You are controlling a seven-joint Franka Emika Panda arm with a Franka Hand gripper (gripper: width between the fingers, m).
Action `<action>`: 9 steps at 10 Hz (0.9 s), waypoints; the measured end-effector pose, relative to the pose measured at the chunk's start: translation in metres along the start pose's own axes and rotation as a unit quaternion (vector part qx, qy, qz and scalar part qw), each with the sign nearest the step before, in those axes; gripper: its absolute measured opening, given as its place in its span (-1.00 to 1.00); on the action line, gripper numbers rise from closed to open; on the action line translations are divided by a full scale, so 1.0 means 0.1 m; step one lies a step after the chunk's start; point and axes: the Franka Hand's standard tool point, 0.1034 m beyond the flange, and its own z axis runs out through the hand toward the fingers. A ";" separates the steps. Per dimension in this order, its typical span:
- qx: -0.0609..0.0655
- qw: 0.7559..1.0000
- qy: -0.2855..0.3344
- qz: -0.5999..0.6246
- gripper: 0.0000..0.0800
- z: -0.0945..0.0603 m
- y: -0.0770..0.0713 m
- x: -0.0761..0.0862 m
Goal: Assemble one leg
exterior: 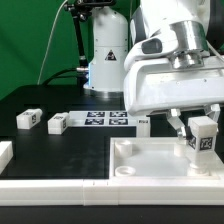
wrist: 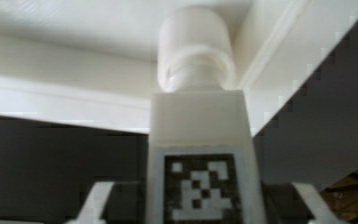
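Leg (exterior: 203, 139) looks like light, stiff, slick plastic, best pinched across its flat sides where my end effector (wrist: 197, 203) straddles it, and it's clamped.

Held part: small white rectangular plastic leg (exterior: 203, 140) (wrist: 201, 130). It stands upright, long axis vertical, pinched on two opposite sides by the two-finger gripper (exterior: 200, 130) (wrist: 199, 205). Black-and-white square marker tag (exterior: 207, 144) (wrist: 201, 185) shows on its face in both views. Rounded white peg end (wrist: 197, 50) points down at the large white square tray-like tabletop (exterior: 150, 160) (wrist: 51, 70), just inside the raised rim, at the near corner on the exterior view's right. Contact there: can't tell.
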 end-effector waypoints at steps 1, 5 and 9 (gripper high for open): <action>0.001 1.000 -0.003 0.000 -0.27 0.03 -0.01 -0.04; -0.001 1.000 0.002 0.001 -0.27 0.05 0.00 -0.06; -0.001 1.000 0.002 0.001 0.30 0.05 0.00 -0.06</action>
